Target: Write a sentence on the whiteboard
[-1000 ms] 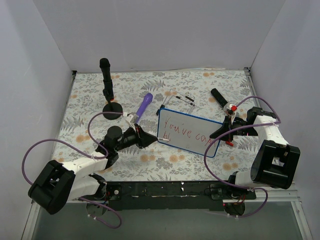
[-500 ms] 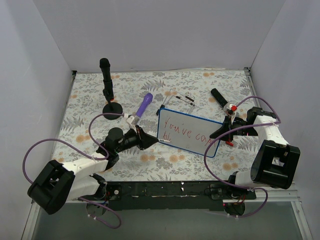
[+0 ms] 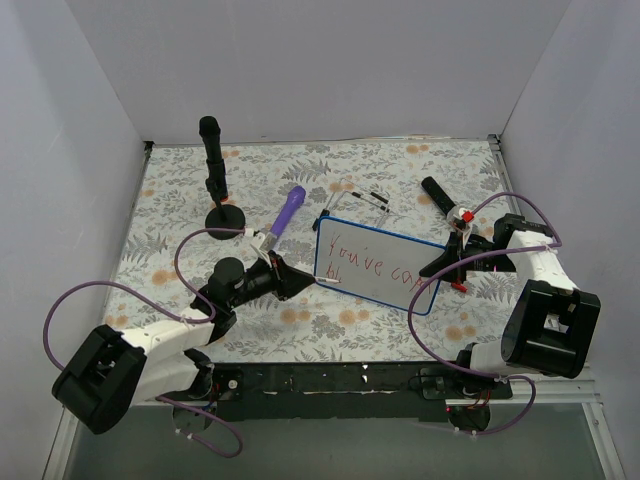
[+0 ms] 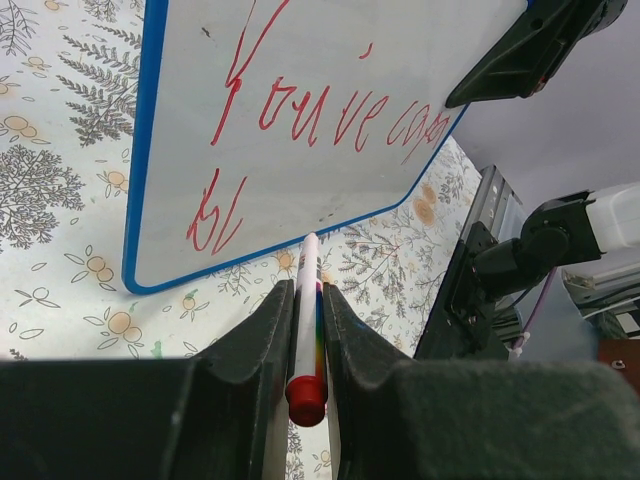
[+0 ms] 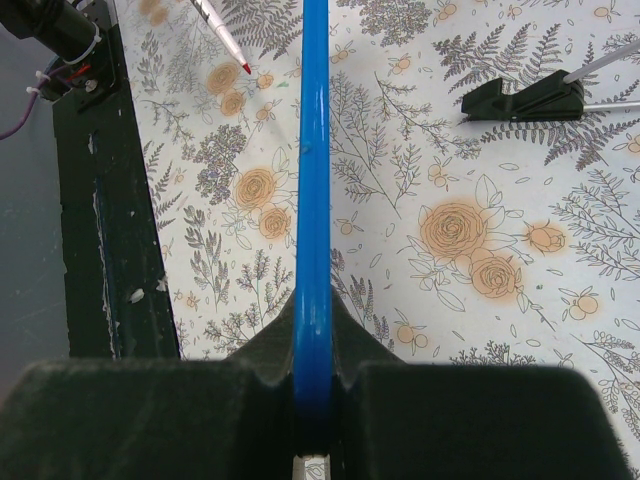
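Red sentence (image 4: 300, 115) in thin script across the whiteboard (image 3: 395, 250), two lines: upper one starting "You've" and running on toward the right rim, lower one only a couple of strokes at the left. Set right of centre on the floral surface (image 3: 170, 215), between the two grippers, glossy white face toward the top camera, blue rim all round.

Clamped on a white marker (image 4: 307, 300) with a red end: left gripper (image 3: 300, 278), jaws tight against the barrel on both sides. Tip pointed at the board's near rim, just below the lower line; cannot tell whether touching.

Pinched on the board's right edge: right gripper (image 3: 440, 268), blue rim running straight up between its jaws in the wrist view.

Just behind the board, a small black clip (image 3: 366, 197) on thin wire legs. Left of that, a purple pen-like thing (image 3: 291, 208) lying slantwise, near the left gripper. Farther back left, a black post (image 3: 212, 165) upright on a round base. Back right, near the right arm, another black piece (image 3: 437, 193), too small to tell more.
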{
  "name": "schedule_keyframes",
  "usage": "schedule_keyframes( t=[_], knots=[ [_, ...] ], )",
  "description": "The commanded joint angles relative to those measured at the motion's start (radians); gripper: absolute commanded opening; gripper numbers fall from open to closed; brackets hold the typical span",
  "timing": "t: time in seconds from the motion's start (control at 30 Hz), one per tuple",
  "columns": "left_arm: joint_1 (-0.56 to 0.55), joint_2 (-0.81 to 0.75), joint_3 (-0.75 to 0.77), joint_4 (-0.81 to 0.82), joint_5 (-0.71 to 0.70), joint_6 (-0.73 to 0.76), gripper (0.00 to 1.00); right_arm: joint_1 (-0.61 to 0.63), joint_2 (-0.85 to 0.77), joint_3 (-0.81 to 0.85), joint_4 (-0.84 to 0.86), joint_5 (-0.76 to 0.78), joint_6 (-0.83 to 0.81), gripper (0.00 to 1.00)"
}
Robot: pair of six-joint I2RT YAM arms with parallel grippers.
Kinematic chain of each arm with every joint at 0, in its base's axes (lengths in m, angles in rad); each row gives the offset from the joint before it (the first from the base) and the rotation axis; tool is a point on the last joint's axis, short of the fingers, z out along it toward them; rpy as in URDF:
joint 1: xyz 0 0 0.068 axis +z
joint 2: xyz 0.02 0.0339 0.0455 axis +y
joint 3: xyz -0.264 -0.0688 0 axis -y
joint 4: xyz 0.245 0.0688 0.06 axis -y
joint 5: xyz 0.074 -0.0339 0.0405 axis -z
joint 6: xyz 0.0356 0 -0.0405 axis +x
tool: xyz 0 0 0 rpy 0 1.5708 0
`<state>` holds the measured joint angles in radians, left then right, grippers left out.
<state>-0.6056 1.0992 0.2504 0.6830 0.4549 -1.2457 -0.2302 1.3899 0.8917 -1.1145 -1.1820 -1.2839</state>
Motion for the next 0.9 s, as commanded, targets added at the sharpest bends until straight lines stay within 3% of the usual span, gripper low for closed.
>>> schedule_keyframes(
  t=[0.0, 0.87],
  knots=[
    [-0.010, -0.030, -0.014, 0.015, -0.018, 0.014, 0.00, -0.003, -0.002, -0.004, 0.015, 0.036, -0.026, 0.01],
    [-0.014, -0.050, -0.022, 0.016, -0.030, 0.014, 0.00, -0.003, -0.005, -0.005, 0.012, 0.033, -0.031, 0.01]
  ],
)
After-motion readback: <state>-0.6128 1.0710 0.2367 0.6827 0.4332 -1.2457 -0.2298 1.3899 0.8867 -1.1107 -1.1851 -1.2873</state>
